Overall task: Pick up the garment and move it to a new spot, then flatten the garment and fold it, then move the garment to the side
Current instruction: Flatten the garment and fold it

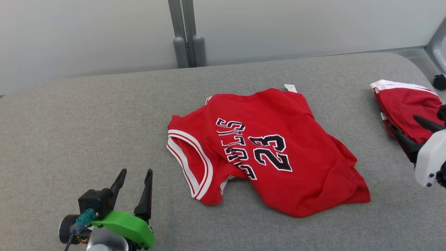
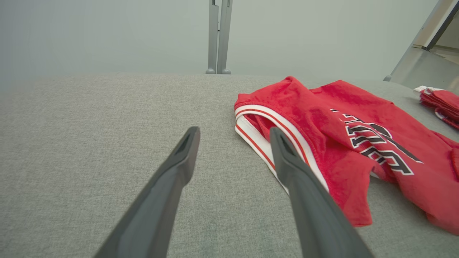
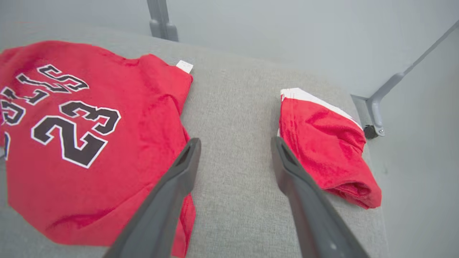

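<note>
On the grey pad point(image 1: 87, 115), the jersey point(image 1: 278, 164) lies between the left gripper point(image 1: 136, 171) and right gripper point(image 3: 235, 141), both spread, seemingly empty.

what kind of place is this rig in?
Probably a lab test cell, not a home: grey fabric-covered worktable, bare pale partition panels with a grey metal post, red printed jersey beside a folded red garment.

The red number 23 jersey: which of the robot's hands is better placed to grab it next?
Probably the left. The open left hand points at the jersey, its white-trimmed armhole close by. The right hand, also open, hovers by the folded red garment.
</note>
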Controlling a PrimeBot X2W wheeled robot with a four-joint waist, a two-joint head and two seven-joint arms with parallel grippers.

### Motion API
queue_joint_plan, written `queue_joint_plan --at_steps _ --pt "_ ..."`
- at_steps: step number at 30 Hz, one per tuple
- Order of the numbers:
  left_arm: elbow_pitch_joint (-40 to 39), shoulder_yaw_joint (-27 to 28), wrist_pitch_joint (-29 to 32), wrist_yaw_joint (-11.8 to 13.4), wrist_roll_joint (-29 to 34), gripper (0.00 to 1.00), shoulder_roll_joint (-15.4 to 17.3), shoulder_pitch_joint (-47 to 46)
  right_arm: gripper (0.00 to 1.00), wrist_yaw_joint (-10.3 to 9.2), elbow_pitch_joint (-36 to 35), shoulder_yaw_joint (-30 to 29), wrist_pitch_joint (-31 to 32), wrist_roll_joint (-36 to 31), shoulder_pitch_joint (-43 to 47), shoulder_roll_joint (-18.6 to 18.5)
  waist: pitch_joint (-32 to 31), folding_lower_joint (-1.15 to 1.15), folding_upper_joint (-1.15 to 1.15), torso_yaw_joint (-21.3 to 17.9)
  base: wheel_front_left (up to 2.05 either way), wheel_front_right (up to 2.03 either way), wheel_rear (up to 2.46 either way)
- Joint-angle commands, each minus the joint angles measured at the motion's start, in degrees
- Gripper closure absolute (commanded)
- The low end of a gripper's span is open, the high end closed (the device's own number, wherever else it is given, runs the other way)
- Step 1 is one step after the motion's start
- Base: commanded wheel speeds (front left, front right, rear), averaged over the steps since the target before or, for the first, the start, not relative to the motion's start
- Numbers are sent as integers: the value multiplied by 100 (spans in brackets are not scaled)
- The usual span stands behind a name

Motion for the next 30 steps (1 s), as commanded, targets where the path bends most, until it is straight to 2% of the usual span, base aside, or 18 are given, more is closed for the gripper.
queue_joint_plan --at_steps 1,6,13,20,26,30 --pt "-30 12 20 52 -48 0 50 73 0 -2 -158 -214 -335 -246 144 176 -34 0 0 -15 0 0 0" --pt "-92 -43 66 66 -50 0 18 106 0 -5 -449 -1001 -1533 -739 624 1229 -66 0 0 -14 0 0 0" --pt "-59 -129 166 4 -99 0 0 99 0 -2 -367 -1206 -2469 -1285 1083 2298 -57 0 0 -56 0 0 0" --pt "5 -156 289 31 -219 0 -60 64 0 -2 -162 -1126 -2662 -1365 1198 2626 -26 0 0 -127 0 0 0" --pt "139 -378 1215 -173 -665 0 -217 35 0 -2 -103 -1142 -2714 -1396 1037 2596 121 0 0 -264 0 0 0" --pt "278 -457 1932 -165 -1042 0 -409 -63 0 -2 -60 -1105 -2745 -1398 925 2641 258 0 0 -432 0 0 0"
